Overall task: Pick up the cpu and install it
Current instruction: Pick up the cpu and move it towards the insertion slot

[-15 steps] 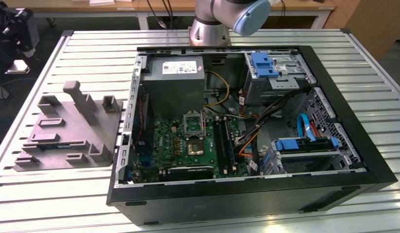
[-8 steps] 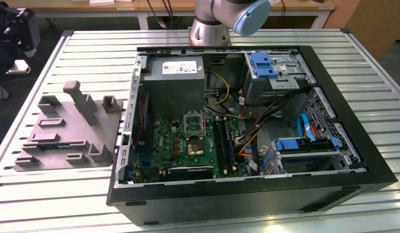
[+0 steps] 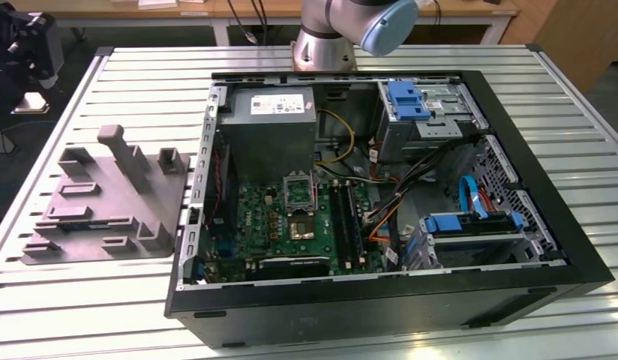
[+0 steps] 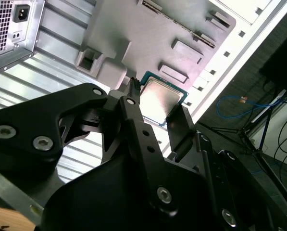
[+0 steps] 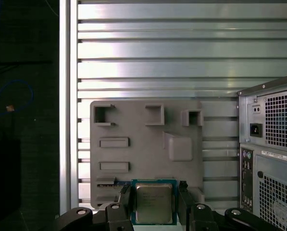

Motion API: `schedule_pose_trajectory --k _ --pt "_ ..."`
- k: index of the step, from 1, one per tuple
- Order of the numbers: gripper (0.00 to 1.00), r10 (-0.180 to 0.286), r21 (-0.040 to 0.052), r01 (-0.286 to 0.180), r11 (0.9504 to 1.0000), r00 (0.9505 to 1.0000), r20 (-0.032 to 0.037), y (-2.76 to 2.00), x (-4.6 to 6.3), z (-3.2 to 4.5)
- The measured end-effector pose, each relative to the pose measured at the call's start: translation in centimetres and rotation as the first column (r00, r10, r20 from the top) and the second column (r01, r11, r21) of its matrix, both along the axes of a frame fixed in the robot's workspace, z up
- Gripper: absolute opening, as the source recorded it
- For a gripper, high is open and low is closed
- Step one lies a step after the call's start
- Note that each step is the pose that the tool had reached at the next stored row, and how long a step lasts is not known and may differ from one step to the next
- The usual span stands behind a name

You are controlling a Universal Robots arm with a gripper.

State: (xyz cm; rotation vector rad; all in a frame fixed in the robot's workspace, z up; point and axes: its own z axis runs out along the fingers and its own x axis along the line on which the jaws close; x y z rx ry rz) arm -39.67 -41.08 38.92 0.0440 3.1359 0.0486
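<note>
The cpu (image 5: pixel 154 204), a small square chip with a pale metal top and a green edge, sits between my gripper's (image 5: pixel 154 196) two black fingers (image 5: pixel 125 198); the gripper is shut on it. In the second wrist view the cpu (image 4: pixel 163 97) is likewise clamped in the gripper (image 4: pixel 157 103), held well above the grey moulded tray (image 4: pixel 133 29). Under it in the first wrist view the tray (image 5: pixel 143 130) lies on the slatted table. The exterior view has the open computer case (image 3: pixel 389 292) with its motherboard and the black cpu socket (image 3: pixel 302 225), its metal frame raised.
The grey tray (image 3: pixel 99 202) lies at the exterior view's left, beside the case. The arm's base (image 3: pixel 324 45) stands behind the case. Inside the case are a power supply (image 3: pixel 274 127), cables and blue drive brackets (image 3: pixel 469 221). The case's rear panel (image 5: pixel 270 149) is close to the tray.
</note>
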Motion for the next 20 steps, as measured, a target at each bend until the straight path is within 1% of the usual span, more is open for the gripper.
schedule_pose_trajectory --k 20 --pt "0.47 0.0 0.0001 0.0 1.0 1.0 0.0001 0.0 0.45 0.0"
